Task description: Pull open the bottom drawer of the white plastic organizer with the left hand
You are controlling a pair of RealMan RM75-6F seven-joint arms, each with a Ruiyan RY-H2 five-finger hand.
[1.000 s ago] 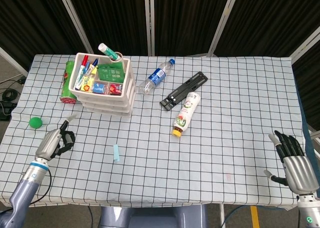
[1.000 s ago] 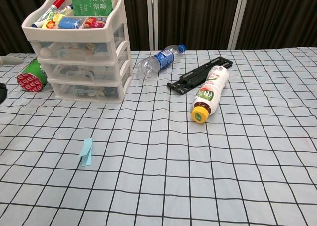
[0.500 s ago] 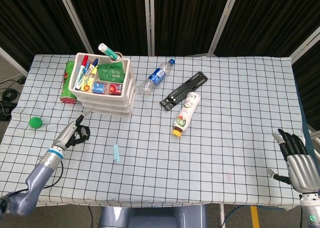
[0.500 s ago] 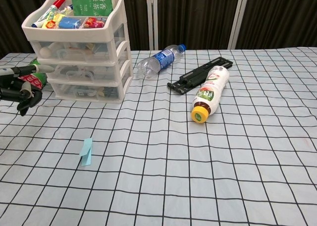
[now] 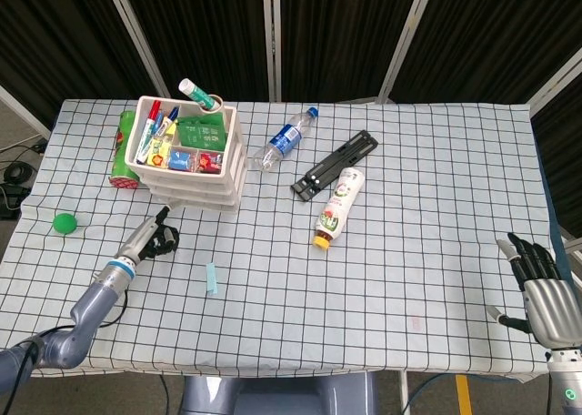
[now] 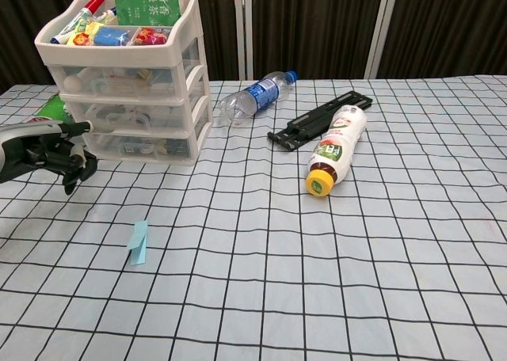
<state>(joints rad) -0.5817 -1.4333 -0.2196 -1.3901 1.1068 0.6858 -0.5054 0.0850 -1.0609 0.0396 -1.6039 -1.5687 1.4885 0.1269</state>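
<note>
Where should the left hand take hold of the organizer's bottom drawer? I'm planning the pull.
On the bottom drawer, hook fingers into the handle at its front face, coming from the table's near side. The left hand is at its front left.

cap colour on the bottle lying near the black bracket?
Orange-yellow cap on the white bottle; clearest in the chest view.
</note>
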